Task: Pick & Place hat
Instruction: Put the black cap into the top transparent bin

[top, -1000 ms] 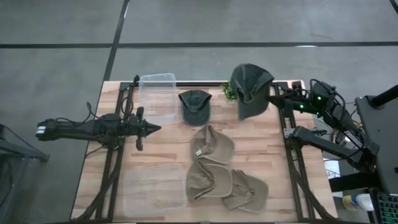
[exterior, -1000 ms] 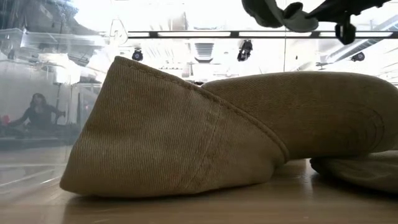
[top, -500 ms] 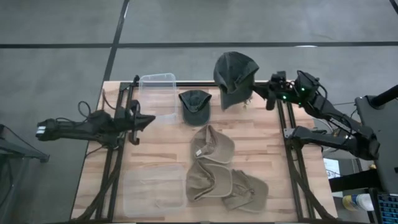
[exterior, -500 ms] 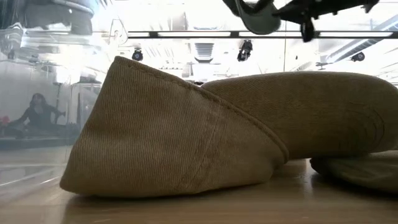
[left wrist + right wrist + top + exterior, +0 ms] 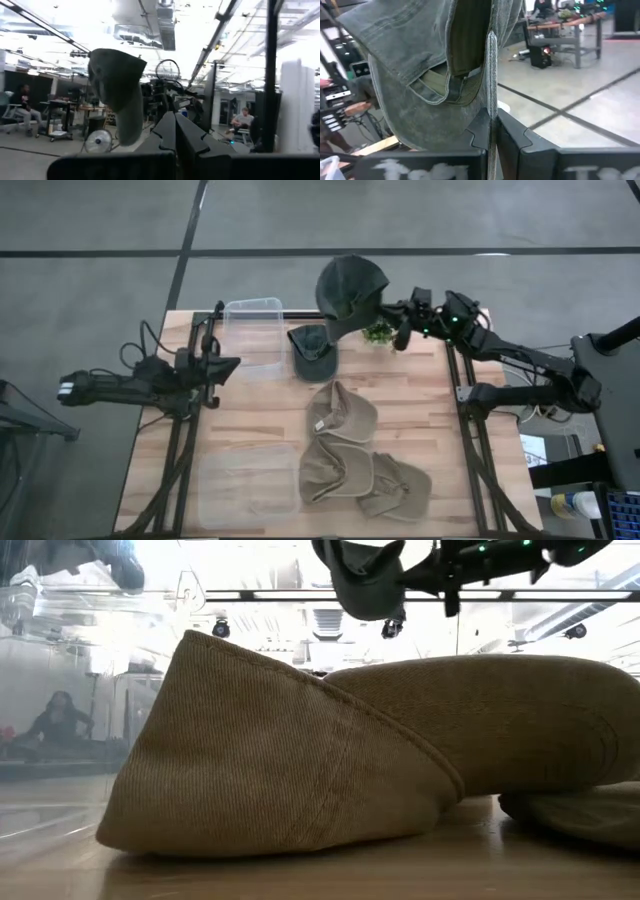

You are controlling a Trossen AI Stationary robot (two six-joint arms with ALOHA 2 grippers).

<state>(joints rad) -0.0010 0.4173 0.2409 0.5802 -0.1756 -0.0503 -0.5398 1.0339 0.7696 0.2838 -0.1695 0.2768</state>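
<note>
Dangling dark green hat (image 5: 350,288) clamped between right gripper (image 5: 392,318) fingers; left gripper (image 5: 232,366) fingers together.

The right tool (image 5: 392,315) holds a hat (image 5: 348,285) in the air over the table's (image 5: 440,470) far edge, just above another hat (image 5: 313,351) lying on the table. Left of that one stands a far container (image 5: 253,330). Three more hats (image 5: 345,455) lie nearer, around the middle, with a second container (image 5: 248,480) to their left. The left tool (image 5: 225,367) hangs at the table's left side.
</note>
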